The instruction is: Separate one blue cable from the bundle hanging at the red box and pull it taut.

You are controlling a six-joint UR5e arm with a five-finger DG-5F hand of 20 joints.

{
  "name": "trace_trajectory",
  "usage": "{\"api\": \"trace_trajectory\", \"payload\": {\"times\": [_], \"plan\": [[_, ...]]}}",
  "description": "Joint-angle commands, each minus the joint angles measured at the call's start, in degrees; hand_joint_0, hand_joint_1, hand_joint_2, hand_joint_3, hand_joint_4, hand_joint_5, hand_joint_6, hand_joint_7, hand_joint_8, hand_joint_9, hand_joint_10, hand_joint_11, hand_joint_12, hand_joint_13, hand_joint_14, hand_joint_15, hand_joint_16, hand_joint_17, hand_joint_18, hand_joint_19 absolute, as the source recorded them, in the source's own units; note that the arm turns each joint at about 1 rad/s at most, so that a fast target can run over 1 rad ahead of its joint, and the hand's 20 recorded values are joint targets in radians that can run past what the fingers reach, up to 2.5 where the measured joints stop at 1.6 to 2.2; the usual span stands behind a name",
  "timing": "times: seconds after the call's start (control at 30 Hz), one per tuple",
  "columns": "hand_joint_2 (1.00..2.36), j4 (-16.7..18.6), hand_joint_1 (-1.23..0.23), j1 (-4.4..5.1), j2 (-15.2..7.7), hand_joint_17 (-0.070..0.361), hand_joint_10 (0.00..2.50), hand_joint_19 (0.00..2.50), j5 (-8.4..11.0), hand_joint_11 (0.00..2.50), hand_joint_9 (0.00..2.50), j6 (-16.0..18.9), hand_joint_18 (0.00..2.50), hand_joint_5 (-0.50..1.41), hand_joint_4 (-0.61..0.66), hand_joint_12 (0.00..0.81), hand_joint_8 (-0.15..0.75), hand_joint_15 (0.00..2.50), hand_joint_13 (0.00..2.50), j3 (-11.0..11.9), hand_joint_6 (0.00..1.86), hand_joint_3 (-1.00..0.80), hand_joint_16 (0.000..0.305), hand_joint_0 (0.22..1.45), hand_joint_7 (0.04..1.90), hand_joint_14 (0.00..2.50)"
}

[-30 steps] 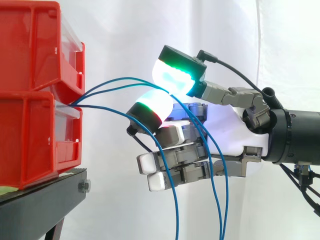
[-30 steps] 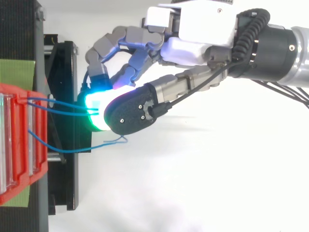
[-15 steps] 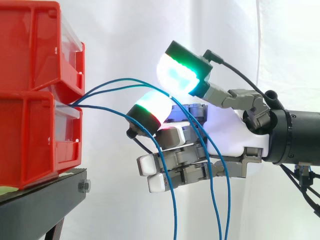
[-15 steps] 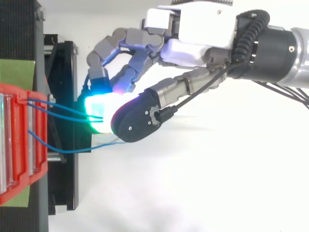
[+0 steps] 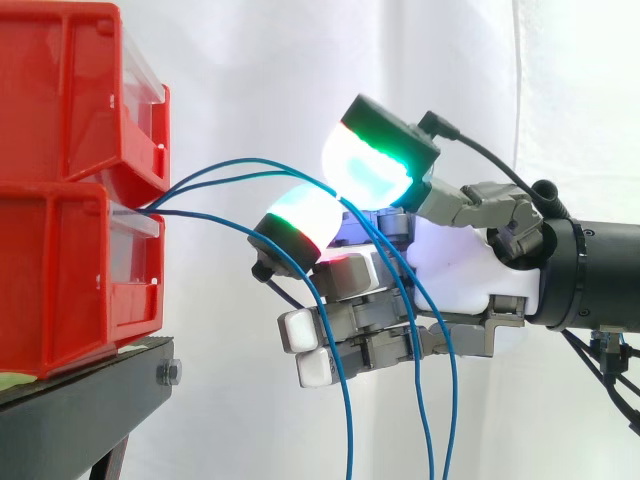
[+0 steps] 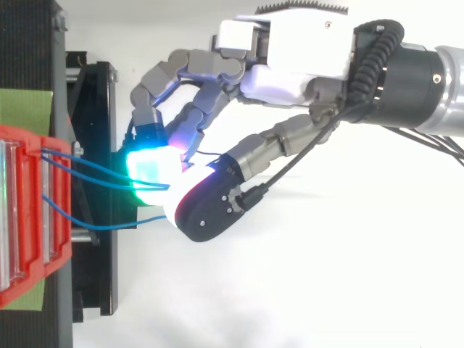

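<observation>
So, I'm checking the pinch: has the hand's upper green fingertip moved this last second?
Yes. In the side view the hand's upper green pad has shifted right, away from the red bins, with the blue cables passing under it.

White curtain (image 5: 300, 80) hanging behind, black stand (image 5: 80, 400) at lower left, silver bolt (image 5: 168, 373) on its front edge, green sheet (image 6: 25, 107) lying on the stand's top.

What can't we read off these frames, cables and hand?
- Lower ends of the thin blue cables: side view, cut off by the bottom edge.
- Their anchor in the red plastic bins: side view, behind the bin fronts.
- Whether the hand grips a cable: top view, the hand covers the contact.
</observation>
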Motion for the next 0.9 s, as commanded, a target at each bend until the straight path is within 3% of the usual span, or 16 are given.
{"api": "trace_trajectory", "payload": {"times": [0.0,0.1,0.17,0.27,0.37,0.53,0.6,0.67,0.73,0.87], "plan": [[1.01,0.0,-0.82,0.01,0.0,0.109,0.01,0.47,-0.01,1.19,1.11,0.0,0.67,-0.21,0.04,0.360,0.320,0.63,0.89,0.0,0.92,-0.36,0.048,0.69,1.08,0.02],[1.02,-0.1,-0.84,0.09,0.0,0.108,0.01,0.46,-0.01,1.20,1.11,0.0,0.67,-0.21,0.03,0.361,0.327,0.64,0.90,0.0,0.92,-0.29,0.048,0.73,1.21,0.02],[1.02,-0.1,-0.87,0.09,0.0,0.107,0.01,0.47,-0.01,1.22,1.11,0.0,0.66,-0.22,0.03,0.358,0.321,0.65,0.90,-0.1,0.94,-0.30,0.048,0.77,1.10,0.02],[1.00,0.0,-0.87,0.09,0.0,0.106,0.01,0.46,0.08,1.22,1.11,0.0,0.67,-0.22,0.06,0.356,0.318,0.65,0.90,-0.1,0.94,-0.48,0.047,0.79,1.01,0.02],[1.00,0.0,-0.80,0.09,0.0,0.105,0.01,0.47,-0.01,1.23,1.14,0.0,0.68,-0.19,0.09,0.358,0.329,0.64,0.90,-0.1,0.92,-0.50,0.047,0.67,1.05,0.02],[1.00,0.0,-0.67,0.09,0.0,0.105,0.02,0.50,0.08,1.24,1.17,0.0,0.67,-0.17,0.09,0.367,0.335,0.64,0.90,-0.1,0.91,-0.50,0.047,0.62,1.12,0.02],[1.00,0.0,-0.68,0.09,0.0,0.105,0.02,0.49,0.08,1.22,1.18,0.0,0.67,-0.17,0.08,0.369,0.338,0.65,0.90,-0.1,0.91,-0.48,0.047,0.64,1.14,0.02],[1.02,0.0,-0.78,0.09,0.0,0.105,0.01,0.49,0.08,1.24,1.17,0.0,0.68,-0.18,0.01,0.365,0.338,0.67,0.92,-0.1,0.93,-0.30,0.047,0.69,1.15,0.02],[1.02,0.0,-0.82,0.09,0.0,0.104,0.01,0.49,0.08,1.28,1.17,-0.1,0.68,-0.20,-0.02,0.365,0.327,0.73,0.95,-0.1,0.95,-0.25,0.046,0.73,1.22,0.02],[1.02,0.0,-0.85,0.18,0.0,0.105,0.01,0.51,0.17,1.29,1.16,-0.1,0.68,-0.21,-0.04,0.361,0.320,0.79,0.98,-0.1,0.96,-0.24,0.046,0.75,1.25,0.02]]}}
